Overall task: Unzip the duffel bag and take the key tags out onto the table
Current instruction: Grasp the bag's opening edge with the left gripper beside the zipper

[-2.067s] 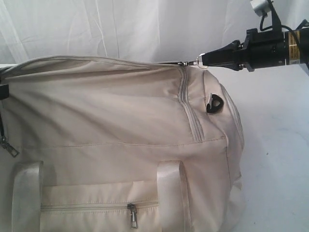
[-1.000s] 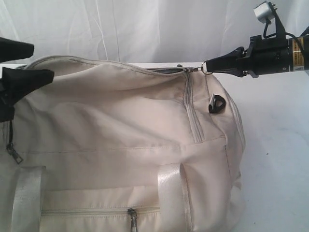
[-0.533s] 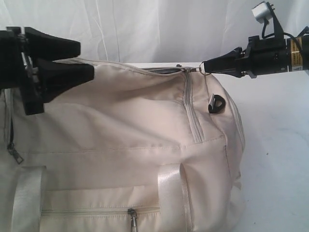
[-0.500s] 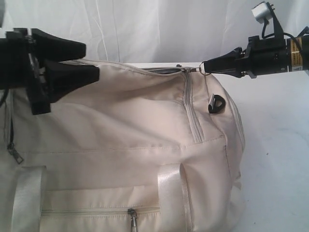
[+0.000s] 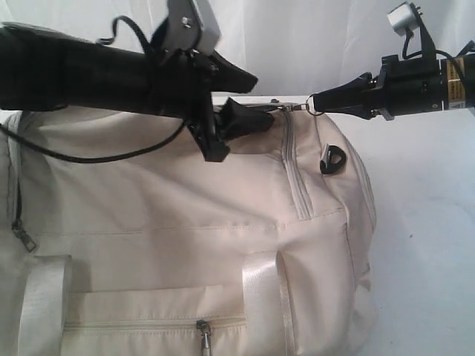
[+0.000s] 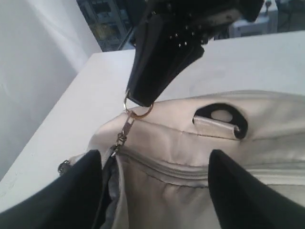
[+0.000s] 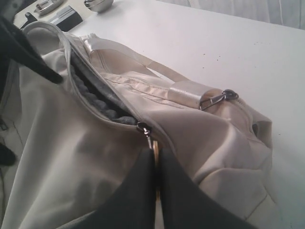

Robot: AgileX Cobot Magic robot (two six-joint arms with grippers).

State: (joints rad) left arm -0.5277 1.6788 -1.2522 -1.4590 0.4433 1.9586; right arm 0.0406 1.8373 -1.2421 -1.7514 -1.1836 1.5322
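The cream duffel bag point(image 5: 185, 222) fills the exterior view, lying on the white table point(image 5: 427, 222). My right gripper point(image 5: 315, 100) is shut on the metal ring of the top zipper pull point(image 7: 155, 149) at the bag's right end, just above the black D-ring point(image 5: 332, 159). The top zipper gapes open, showing dark grey lining point(image 7: 95, 102). My left gripper point(image 5: 260, 100) is open over the bag's top beside that pull. One of its fingers point(image 6: 88, 176) is at the opening's edge and the other is over the fabric. The key tags are hidden.
Pale webbing handles point(image 5: 260, 297) and a shut front pocket zipper point(image 5: 202, 330) lie at the bag's near side. A white curtain hangs behind the table. Small metal items point(image 7: 66, 14) sit near the far table corner. Bare table point(image 7: 228, 47) stretches past the bag's end.
My left arm has swung in from the left edge, across the bag's top, to the zipper's right end. The right gripper has stayed put, holding the pull ring.
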